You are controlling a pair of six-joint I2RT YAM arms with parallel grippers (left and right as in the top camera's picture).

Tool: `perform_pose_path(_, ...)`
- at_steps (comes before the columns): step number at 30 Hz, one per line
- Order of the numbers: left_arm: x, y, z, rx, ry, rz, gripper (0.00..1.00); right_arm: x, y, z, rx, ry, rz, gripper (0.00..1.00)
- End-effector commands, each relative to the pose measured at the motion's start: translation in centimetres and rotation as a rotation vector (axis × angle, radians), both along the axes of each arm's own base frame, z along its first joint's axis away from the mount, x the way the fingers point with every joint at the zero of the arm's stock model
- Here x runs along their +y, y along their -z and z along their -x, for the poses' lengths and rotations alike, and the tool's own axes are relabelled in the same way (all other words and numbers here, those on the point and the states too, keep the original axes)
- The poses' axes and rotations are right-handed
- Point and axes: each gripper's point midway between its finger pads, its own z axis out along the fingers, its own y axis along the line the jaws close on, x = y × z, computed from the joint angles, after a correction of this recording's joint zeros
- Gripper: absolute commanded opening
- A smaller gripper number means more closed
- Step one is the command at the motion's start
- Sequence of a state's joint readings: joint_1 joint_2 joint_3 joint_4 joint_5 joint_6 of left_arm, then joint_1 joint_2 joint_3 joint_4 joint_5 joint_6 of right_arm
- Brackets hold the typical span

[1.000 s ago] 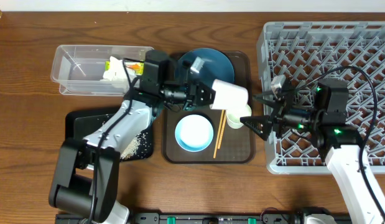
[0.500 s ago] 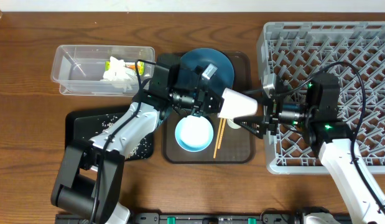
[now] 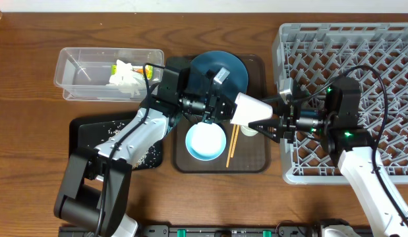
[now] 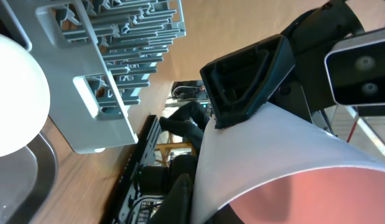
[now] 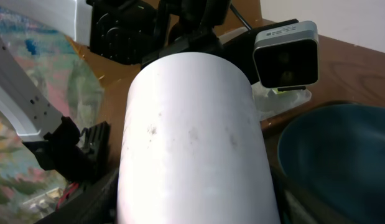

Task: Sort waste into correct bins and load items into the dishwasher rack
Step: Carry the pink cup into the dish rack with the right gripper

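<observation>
Above the brown tray (image 3: 251,162), my left tool (image 3: 223,108) pinched the white cup (image 3: 251,109) by its rim, base aimed at the right tool (image 3: 267,125), presumably for a handover toward the rack (image 3: 362,39) (whether that one had clamped on, I could not tell).
</observation>
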State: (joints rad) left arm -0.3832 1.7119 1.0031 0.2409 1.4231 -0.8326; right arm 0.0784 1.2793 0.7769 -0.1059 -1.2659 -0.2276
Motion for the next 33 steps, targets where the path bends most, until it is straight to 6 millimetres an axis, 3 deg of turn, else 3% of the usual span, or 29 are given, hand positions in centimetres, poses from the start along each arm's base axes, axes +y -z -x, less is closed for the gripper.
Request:
perform_pose_path(1, 0.0, -0.5, 0.1, -0.058, 0.019, 0.024, 0.22, 0.6, -0.3, 0.5, -0.002, -0.033, -0.005, 0.55)
perform_pose_path(2, 0.0, -0.4, 0.0, -0.090, 0.015, 0.027, 0.29, 0.6, -0.1, 0.4, 0.008, -0.023, 0.003, 0.52)
perform_pose_path(5, 0.0, 0.3, -0.9, -0.161, -0.028, 0.003, 0.32, -0.1, 1.6, -0.9, 0.088, 0.088, 0.075, 0.40)
perform_pose_path(9, 1.1, 3.3, -3.5, -0.209, -0.171, -0.141, 0.39, -1.8, 3.9, -2.8, 0.179, 0.257, 0.174, 0.38)
perform_pose_path(13, 4.5, 6.9, -5.5, -0.228, -0.305, -0.354, 0.39, -3.6, 3.0, -3.7, 0.201, 0.347, 0.162, 0.34)
perform_pose_path(16, 7.4, 7.6, -6.2, -0.255, -0.363, -0.456, 0.40, -5.6, 1.7, -4.2, 0.194, 0.419, 0.157, 0.33)
perform_pose_path(24, 14.5, 5.4, -6.5, -0.326, -0.548, -0.671, 0.40, -14.7, 0.6, -5.8, 0.293, 0.839, 0.370, 0.25)
perform_pose_path(33, 20.6, 3.2, -5.5, -0.411, -0.744, -0.955, 0.41, -26.1, -2.2, -3.2, 0.442, 1.339, 0.613, 0.17)
